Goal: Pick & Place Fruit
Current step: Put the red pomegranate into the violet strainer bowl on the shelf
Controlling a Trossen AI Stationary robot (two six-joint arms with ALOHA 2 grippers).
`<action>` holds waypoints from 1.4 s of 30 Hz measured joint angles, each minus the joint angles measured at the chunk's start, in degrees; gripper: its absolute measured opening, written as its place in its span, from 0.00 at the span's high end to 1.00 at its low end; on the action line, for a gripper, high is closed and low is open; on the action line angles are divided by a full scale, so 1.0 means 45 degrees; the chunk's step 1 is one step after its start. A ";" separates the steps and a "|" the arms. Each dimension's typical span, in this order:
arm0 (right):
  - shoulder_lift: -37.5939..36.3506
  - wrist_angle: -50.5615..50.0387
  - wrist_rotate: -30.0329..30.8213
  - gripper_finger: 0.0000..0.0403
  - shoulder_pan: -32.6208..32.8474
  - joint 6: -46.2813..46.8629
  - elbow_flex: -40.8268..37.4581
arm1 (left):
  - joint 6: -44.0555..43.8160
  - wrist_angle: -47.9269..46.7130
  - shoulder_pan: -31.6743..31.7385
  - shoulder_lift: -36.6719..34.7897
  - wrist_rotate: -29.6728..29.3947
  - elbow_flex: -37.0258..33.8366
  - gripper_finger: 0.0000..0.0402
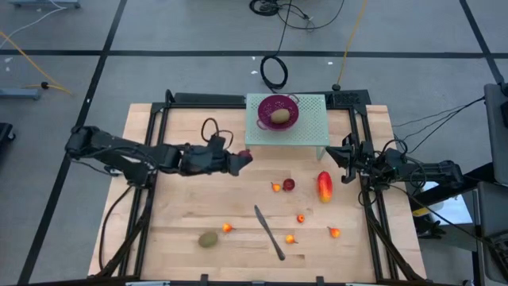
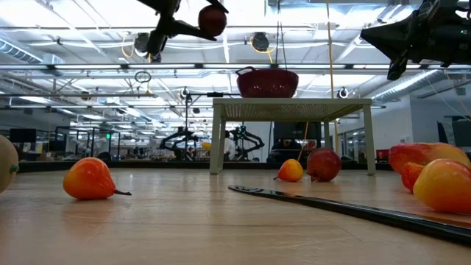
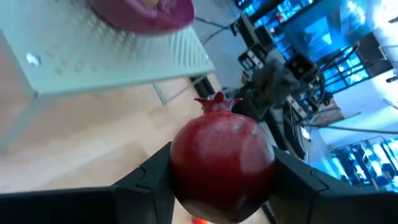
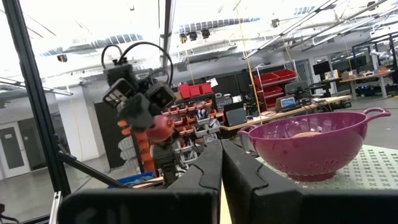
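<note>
My left gripper [image 1: 243,158] hangs well above the table, left of the white perforated stand [image 1: 305,127], shut on a dark red round fruit [image 3: 224,165]. The low view shows that fruit [image 2: 212,20] high in the air. On the stand sits the purple bowl [image 1: 267,106], with a kiwi [image 1: 279,116] inside it. On the table lie a mango [image 1: 325,186], another dark red fruit [image 1: 289,184], a kiwi [image 1: 208,238] and several tiny orange-red pieces. My right gripper [image 1: 343,155] waits shut at the table's right edge. My left gripper pinches the round fruit by its two opposite sides [image 3: 180,168] between its two fingers [image 3: 146,180]. The fingers come roughly level from the table's left. The fruit's crown [image 3: 214,102] points away from the gripper. The fruit is lifted clear of the table.
A long knife [image 1: 270,232] lies slantwise at the near middle, among the small orange-red pieces [image 1: 301,218]. A dark frame [image 1: 151,127] runs along the table's left, right and far sides. The stand's legs [image 2: 216,140] rest on the table at the far middle.
</note>
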 joint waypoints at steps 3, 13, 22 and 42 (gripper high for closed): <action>0.0000 0.0000 0.0000 1.00 -0.0005 0.0004 -0.0004 | 0.0215 0.0301 0.0306 0.0000 0.0006 0.0000 0.55; -0.0005 0.0005 -0.0005 1.00 -0.0005 0.0024 -0.0004 | 0.1005 0.1109 0.1381 0.0005 0.0808 0.0001 0.53; -0.0001 0.0000 -0.0005 1.00 -0.0004 0.0048 0.0000 | 0.2398 0.1187 0.2478 0.0037 0.1448 0.0660 0.53; -0.0005 0.0002 -0.0010 1.00 -0.0003 0.0049 -0.0004 | 0.7637 -0.6719 0.4551 0.4666 0.1542 0.9224 0.53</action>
